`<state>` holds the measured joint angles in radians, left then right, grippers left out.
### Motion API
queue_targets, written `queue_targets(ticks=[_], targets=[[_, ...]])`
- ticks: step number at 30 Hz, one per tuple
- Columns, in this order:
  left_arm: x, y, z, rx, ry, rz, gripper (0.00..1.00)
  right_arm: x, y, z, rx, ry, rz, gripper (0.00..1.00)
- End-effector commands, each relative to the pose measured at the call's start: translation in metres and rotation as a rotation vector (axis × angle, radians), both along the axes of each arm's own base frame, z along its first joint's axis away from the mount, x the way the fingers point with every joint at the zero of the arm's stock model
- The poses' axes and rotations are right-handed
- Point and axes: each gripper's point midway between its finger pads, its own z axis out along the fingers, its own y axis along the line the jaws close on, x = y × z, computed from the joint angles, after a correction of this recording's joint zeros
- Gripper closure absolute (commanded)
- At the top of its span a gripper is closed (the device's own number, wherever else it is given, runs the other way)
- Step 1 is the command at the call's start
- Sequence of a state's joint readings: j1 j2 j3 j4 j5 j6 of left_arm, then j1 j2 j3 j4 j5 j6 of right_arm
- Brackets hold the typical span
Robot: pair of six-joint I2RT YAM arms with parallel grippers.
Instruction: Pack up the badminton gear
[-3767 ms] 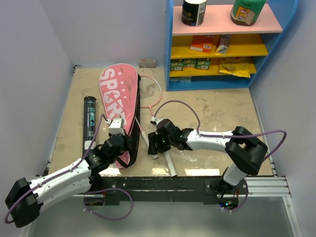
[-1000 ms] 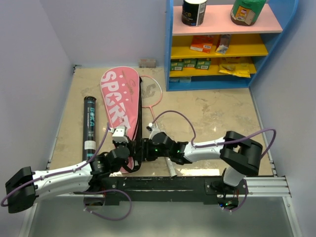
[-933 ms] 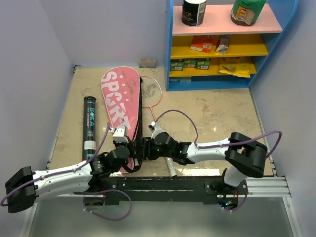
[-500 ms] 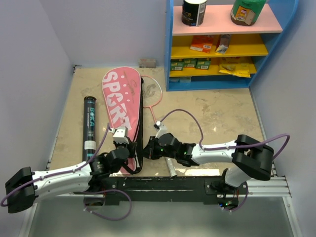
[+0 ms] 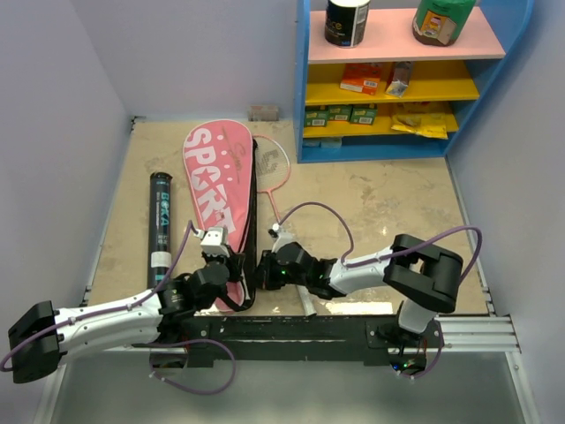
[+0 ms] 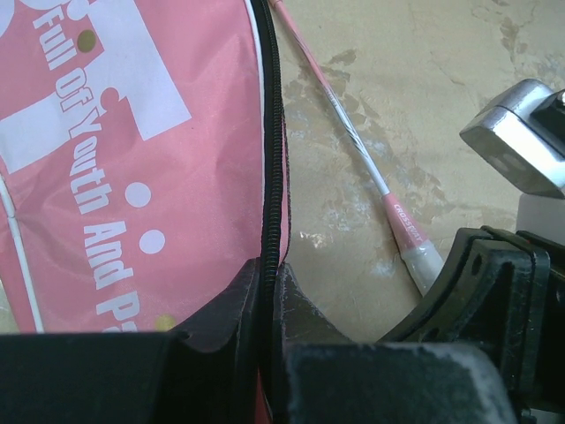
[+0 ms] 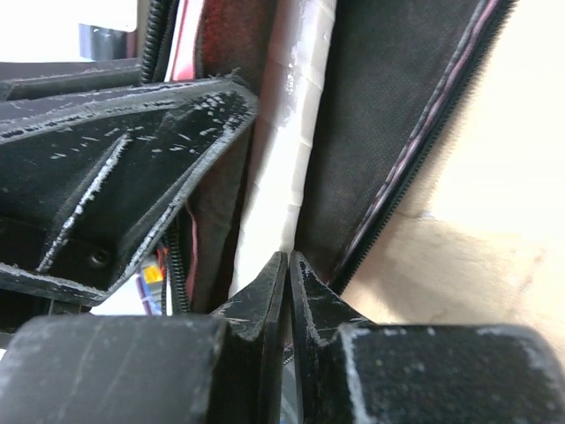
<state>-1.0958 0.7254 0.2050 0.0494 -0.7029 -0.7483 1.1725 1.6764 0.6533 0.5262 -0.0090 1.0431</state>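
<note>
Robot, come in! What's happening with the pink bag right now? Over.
Left end effector shut on zipper edge of pink bag. Right end effector shut at bag mouth. One racket outside, beside bag.

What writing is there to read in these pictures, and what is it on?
"SPORT": on the pink bag.
"Full Of Youth And Pa", cut off: same bag, left wrist view.
Racket shaft: small print, too blurred.
Black tube: "BOKA".
Shelf boxes, jars: too small to read.
</note>
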Motion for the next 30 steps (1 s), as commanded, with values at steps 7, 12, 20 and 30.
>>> queue_targets(ticks=[7,12,20,30], targets=[[0.002,-0.012,0.016,-0.076,-0.031,-0.014,1.00,-0.010,0.028,0.031,0.182,-0.005,0.061,0.86],[0.002,-0.012,0.016,-0.081,-0.032,-0.015,1.00,-0.015,0.035,0.028,0.201,0.011,0.078,0.86],[0.002,-0.014,0.022,-0.107,-0.041,-0.015,1.00,-0.026,0.050,0.024,0.247,0.031,0.090,0.84],[-0.001,-0.014,0.023,-0.141,-0.033,-0.021,1.00,-0.041,0.057,0.027,0.400,0.054,0.120,0.74]])
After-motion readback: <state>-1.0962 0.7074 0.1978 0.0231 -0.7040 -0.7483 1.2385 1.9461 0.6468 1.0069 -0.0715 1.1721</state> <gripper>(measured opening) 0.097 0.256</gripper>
